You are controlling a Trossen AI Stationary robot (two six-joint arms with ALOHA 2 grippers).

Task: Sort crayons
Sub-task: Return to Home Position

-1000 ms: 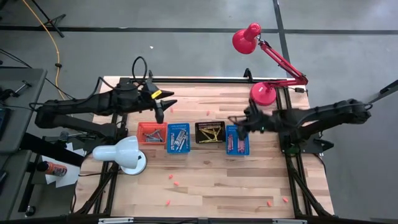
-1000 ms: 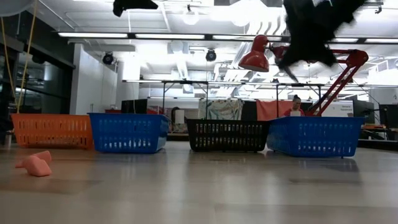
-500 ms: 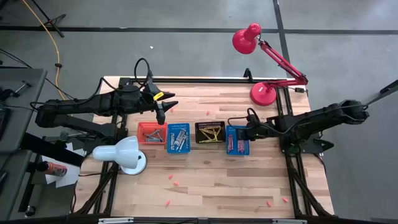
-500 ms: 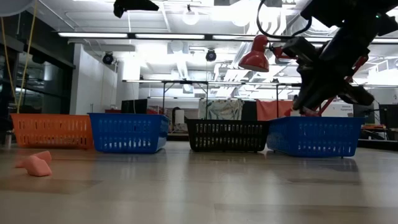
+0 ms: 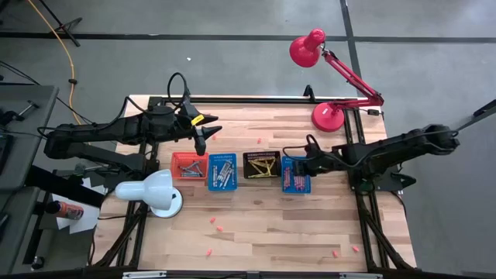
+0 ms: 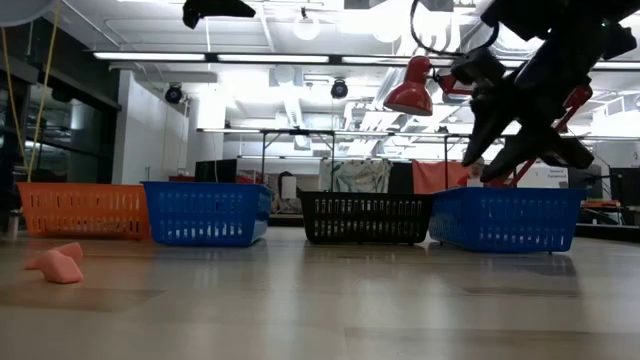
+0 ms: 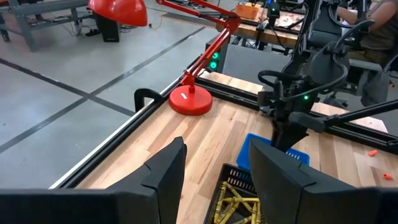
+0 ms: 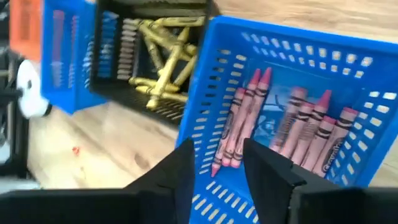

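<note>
Four mesh baskets stand in a row: an orange basket [image 5: 189, 165], a blue basket [image 5: 222, 171], a black basket [image 5: 262, 164] with yellow crayons [image 8: 158, 43], and a right blue basket [image 5: 296, 174] with pink crayons [image 8: 311, 130] lying on its floor. My right gripper [image 8: 217, 163] hangs open just over that right blue basket, slanting down, with nothing between its fingers. My left gripper [image 7: 217, 180] waits open and high, above the table behind the orange basket [image 5: 203, 139]. Loose crayons [image 5: 217, 225] lie on the near half of the table.
A white lamp [image 5: 151, 191] stands near the orange basket, and a red lamp's base [image 5: 328, 116] stands at the far right. More loose crayons [image 5: 345, 250] lie near the front right edge. A pink crayon piece [image 6: 58, 263] lies close to the low camera.
My right gripper has come down onto the right blue basket, rolling its wrist on the way, and its fingers have opened over the basket. My left arm has kept still.
</note>
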